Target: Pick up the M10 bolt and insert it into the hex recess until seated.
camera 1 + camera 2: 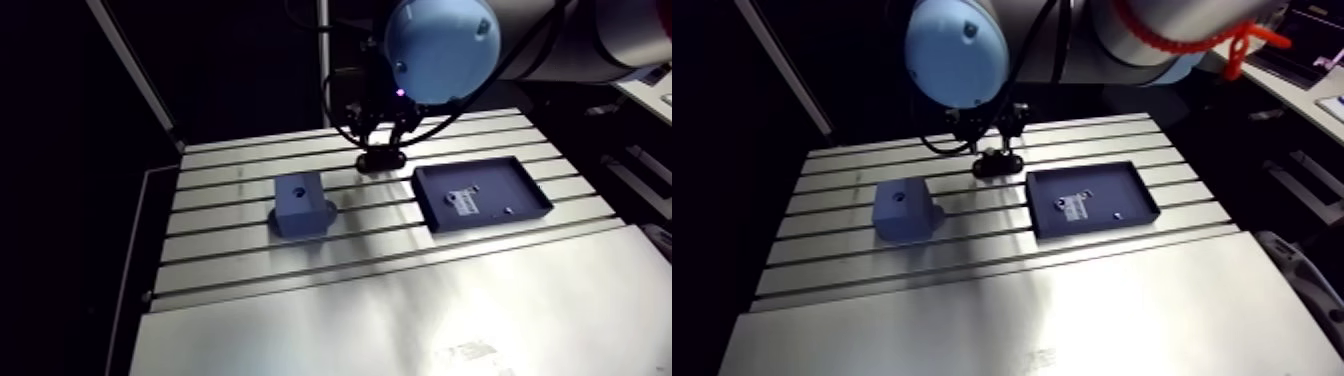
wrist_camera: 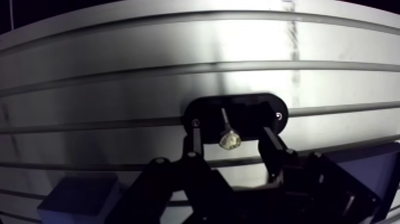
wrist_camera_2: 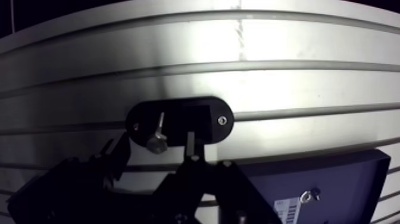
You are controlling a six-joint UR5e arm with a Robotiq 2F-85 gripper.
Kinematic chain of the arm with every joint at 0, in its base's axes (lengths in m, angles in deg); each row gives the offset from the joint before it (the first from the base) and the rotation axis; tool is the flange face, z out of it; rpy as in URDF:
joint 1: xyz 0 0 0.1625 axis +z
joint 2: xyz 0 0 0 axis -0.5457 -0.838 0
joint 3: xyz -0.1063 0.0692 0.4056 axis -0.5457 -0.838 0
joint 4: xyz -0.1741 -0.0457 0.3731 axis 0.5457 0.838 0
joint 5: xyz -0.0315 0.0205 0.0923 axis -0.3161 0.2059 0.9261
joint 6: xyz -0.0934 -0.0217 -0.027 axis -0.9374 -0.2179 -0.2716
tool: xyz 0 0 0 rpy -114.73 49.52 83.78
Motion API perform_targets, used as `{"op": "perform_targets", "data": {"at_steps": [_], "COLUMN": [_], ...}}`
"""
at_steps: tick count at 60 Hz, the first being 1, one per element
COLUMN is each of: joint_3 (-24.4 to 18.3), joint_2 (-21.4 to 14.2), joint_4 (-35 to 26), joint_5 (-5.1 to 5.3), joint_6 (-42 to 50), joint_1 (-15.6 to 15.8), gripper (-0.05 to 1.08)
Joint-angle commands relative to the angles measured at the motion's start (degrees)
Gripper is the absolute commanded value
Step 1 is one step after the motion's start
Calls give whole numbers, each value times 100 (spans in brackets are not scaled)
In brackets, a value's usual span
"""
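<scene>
1. Black oval holder plate [image 2: 250,113], fixed by a screw at each end, sits on the slotted aluminium tabletop [image 1: 400,300] toward its far edge, roughly midway along that edge.
2. M10 bolt [image 3: 157,142] stands on this plate, its silvery head up toward the wrist camera and its shank pointing down into the plate.
3. Gripper [image 2: 230,137] hangs low over the plate. Its fingers [image 2: 272,146] are spread, one on each side of the bolt head, with a gap between each finger and the head, so they pinch nothing.
4. Blue-grey block [image 1: 298,205] sits nearer the tabletop's middle, apart from the plate. It has a small recess [image 1: 297,187] in its top face, too small for its outline to be told.
5. Dark shallow tray [image 1: 500,185] lies on the other side of the plate from the block, well apart from it. It holds a white barcode label [image 3: 287,208] and a small metal part [image 3: 309,194].
</scene>
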Motion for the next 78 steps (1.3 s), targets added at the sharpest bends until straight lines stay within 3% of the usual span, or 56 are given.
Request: {"op": "perform_targets", "data": {"at_steps": [1,44,78], "joint_3": [15,59,50], "joint_2": [-4,-4,-4], "joint_4": [-2,6,32], "joint_5": [-12,-12,-21], "joint_6": [0,0,0], "joint_1": [-1,8,8], "gripper": [46,58,58]}}
